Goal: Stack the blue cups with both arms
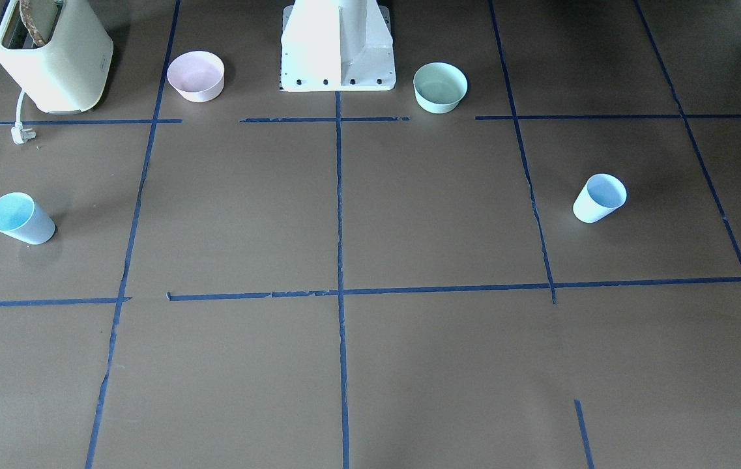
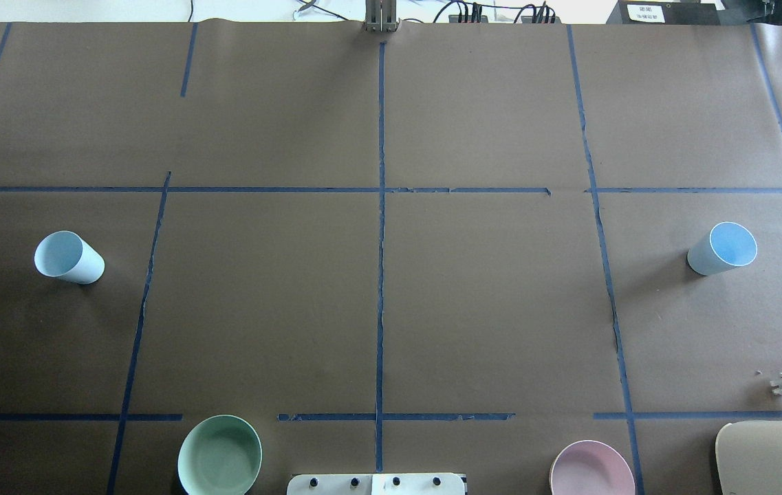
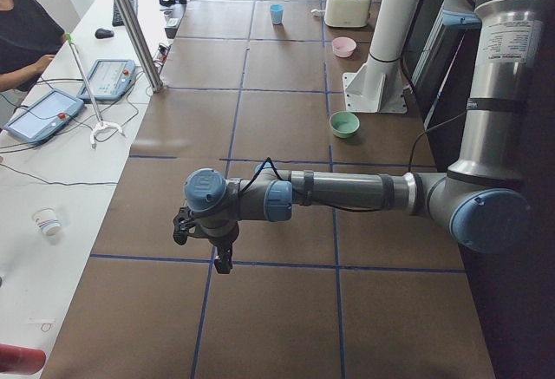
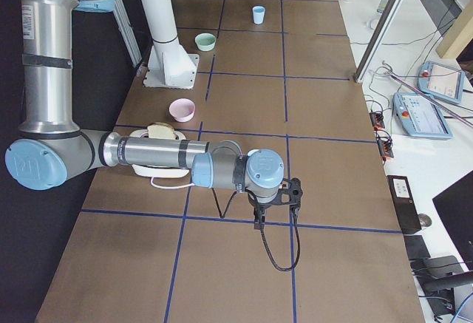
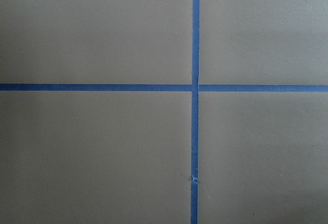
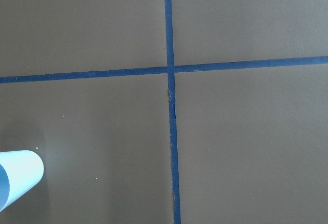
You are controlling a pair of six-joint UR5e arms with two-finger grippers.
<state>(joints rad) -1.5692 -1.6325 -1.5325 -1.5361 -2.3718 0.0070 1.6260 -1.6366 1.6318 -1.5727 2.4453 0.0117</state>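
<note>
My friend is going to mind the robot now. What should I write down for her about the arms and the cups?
Left gripper: hangs above the table and holds no cup. It is open.
Right gripper: the same on the other side, near its cup.
Cups: the left-side cup and the right-side cup both stand upright on the table, far apart near opposite ends.
Done: nothing; no cup is grasped or stacked.
Left: pick up both cups, bring them together and set one inside the other. The green bowl and the pink bowl are not part of the job.
</note>
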